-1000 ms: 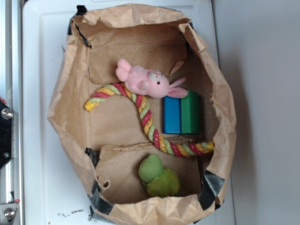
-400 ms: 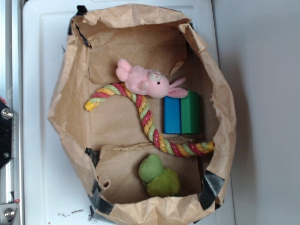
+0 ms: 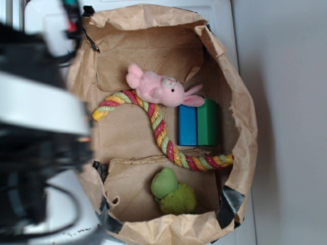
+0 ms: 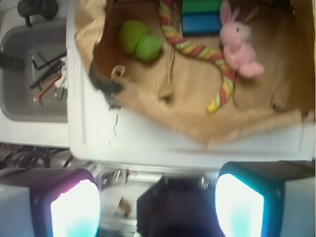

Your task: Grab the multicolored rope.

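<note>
Rope (image 3: pixel 162 133) is laid curving across the floor of the paper bag (image 3: pixel 240 102), its upper bend under the pink bunny (image 3: pixel 159 88), beside the blue-green block (image 3: pixel 197 122). Gripper (image 4: pixel 157 205) is held spread and empty outside the bag.

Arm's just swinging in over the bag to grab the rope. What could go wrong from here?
1. The bunny lies on the rope near its upper bend; a grasp there could pinch the bunny too.
2. The blocks sit right beside the rope's middle, so a finger may hit them.
3. The gripper is outside the bag; its crumpled wall could snag on the way in.
</note>
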Controlling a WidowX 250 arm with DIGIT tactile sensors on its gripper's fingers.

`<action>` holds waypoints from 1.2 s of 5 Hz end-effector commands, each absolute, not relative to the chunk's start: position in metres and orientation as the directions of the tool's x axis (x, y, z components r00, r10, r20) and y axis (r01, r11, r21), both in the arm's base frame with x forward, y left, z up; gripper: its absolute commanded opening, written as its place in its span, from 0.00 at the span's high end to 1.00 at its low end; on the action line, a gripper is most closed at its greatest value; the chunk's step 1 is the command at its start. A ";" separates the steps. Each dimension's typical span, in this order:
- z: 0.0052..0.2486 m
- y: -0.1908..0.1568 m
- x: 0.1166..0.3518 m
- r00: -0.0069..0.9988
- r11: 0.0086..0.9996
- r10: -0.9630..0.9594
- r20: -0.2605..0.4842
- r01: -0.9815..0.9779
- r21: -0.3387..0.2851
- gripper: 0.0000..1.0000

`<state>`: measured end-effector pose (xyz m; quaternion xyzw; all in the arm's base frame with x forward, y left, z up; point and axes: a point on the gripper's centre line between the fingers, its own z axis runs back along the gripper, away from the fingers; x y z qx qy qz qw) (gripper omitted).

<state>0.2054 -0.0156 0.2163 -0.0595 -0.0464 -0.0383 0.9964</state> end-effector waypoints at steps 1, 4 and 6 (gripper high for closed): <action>0.193 0.009 0.254 0.983 0.996 -0.065 0.173 0.074 -0.044 0.00; 0.132 0.031 0.279 0.971 0.995 -0.047 0.234 0.066 -0.074 0.00; 0.118 0.027 0.274 0.969 0.996 0.036 0.244 -0.014 -0.091 0.00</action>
